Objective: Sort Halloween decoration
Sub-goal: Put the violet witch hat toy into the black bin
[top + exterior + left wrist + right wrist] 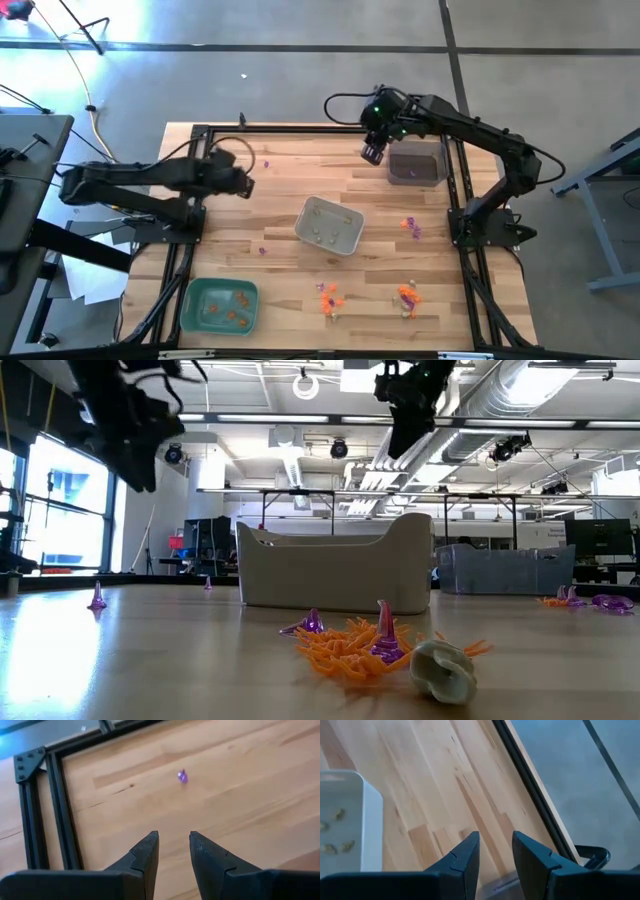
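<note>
Wooden table [300, 190], black-framed; grey concrete floor [300, 60] around; workshop behind.

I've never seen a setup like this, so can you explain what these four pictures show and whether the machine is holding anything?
It is a two-armed robot at a wooden table. One picture looks down from above, one looks level across the tabletop, and two come from cameras on the wrists. The left gripper and right gripper both hover open, holding nothing. On the table lie a green tray, a pale tray and a dark tray, plus tiny scattered trinkets: an orange cluster and small purple pieces.
</note>
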Controlling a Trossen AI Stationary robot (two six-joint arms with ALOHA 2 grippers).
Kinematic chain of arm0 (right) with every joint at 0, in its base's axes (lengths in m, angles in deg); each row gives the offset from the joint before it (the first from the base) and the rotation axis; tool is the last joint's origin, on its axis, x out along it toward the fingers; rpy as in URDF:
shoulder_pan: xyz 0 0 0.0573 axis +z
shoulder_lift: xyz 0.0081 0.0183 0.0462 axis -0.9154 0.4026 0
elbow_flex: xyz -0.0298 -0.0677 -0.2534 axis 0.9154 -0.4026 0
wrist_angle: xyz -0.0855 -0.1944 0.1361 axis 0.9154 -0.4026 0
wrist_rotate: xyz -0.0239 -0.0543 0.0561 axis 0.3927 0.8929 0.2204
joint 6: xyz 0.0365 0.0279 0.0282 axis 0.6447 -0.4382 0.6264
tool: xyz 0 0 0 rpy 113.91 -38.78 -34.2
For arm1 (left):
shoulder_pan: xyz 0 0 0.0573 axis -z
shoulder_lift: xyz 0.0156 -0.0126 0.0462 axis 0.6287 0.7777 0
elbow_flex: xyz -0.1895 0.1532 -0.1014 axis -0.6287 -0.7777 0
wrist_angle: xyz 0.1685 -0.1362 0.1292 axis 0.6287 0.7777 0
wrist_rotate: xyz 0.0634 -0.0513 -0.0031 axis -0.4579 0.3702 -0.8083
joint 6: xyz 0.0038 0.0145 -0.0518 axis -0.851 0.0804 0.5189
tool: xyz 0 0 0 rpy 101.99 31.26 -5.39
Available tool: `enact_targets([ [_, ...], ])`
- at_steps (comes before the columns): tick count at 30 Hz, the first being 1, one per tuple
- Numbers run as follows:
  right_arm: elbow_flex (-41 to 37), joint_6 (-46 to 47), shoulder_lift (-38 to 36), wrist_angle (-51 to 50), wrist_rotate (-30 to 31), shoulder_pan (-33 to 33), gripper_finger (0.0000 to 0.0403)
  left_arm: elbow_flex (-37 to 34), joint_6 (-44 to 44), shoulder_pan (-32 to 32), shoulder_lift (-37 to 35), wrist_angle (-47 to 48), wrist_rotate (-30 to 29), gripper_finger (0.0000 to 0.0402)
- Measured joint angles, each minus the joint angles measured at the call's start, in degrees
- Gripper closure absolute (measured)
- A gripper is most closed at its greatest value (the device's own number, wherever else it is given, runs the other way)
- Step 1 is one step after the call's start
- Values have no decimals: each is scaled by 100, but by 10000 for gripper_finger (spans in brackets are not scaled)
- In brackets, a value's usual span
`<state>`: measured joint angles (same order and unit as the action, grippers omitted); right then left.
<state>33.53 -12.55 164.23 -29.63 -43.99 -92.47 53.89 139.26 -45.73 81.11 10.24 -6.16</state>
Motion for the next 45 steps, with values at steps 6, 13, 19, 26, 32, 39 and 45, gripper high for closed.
enact_targets([
  [6, -49, -346, 2, -101, 22, -49, 291, 0, -1169, -1045, 939, -962, 712, 305],
  [13, -49, -441, 2, -454, 23, -53, 291, 0, -2263, -1959, 1788, -2460, 1711, 305],
  [19, -49, -441, 2, -862, 23, -52, 291, 2, -2925, -2430, 2272, -2909, 1744, 305],
  [26, -49, -441, 2, -903, 23, -53, 291, 2, -3400, -2693, 3000, -3221, 2154, 293],
  [32, -49, -388, 2, -901, 21, -53, 291, 2, -3630, -2837, 3459, -3680, 2182, 279],
  [39, -49, -242, 2, -861, 22, -53, 291, 4, -3945, -3035, 3561, -4035, 2086, 270],
  [45, -49, -228, 2, -859, 21, -53, 291, 4, -4004, -3239, 3561, -4195, 2356, 270],
])
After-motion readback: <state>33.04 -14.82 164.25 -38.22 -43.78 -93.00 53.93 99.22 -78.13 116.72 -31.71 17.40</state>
